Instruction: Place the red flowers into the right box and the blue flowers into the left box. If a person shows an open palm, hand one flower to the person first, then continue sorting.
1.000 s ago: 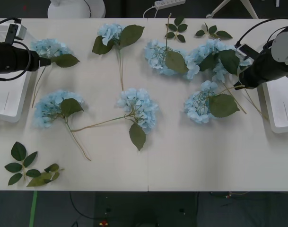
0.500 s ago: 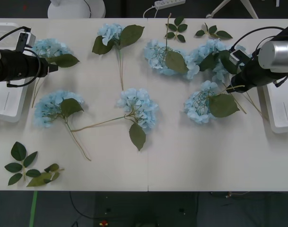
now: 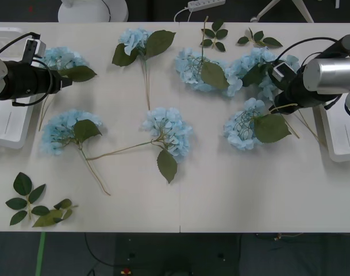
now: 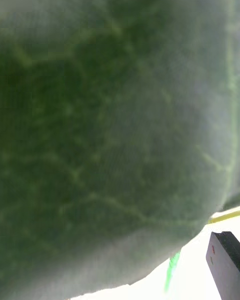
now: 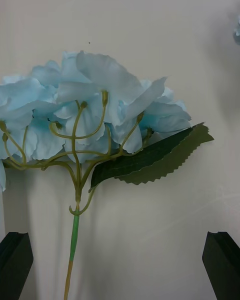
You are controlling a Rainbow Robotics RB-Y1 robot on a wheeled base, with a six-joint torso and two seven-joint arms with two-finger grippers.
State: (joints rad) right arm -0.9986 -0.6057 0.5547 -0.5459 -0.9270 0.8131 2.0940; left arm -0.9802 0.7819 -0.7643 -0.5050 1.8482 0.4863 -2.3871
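table point(image 3: 232, 195) white | leaf sprigs: near-left point(image 3: 34, 201), far edge point(image 3: 214, 34), point(image 3: 259, 39) | power strip point(image 3: 206, 4) beyond

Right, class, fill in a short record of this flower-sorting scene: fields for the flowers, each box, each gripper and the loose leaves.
blue flowers: seven, all lying on the table
left box: at the table's left edge
right box: at the right edge
left gripper: open, fingers either side of a flower's stem
right gripper: among the right-hand flowers, a green leaf close against its camera
loose leaf sprigs: front left, others at the far edge
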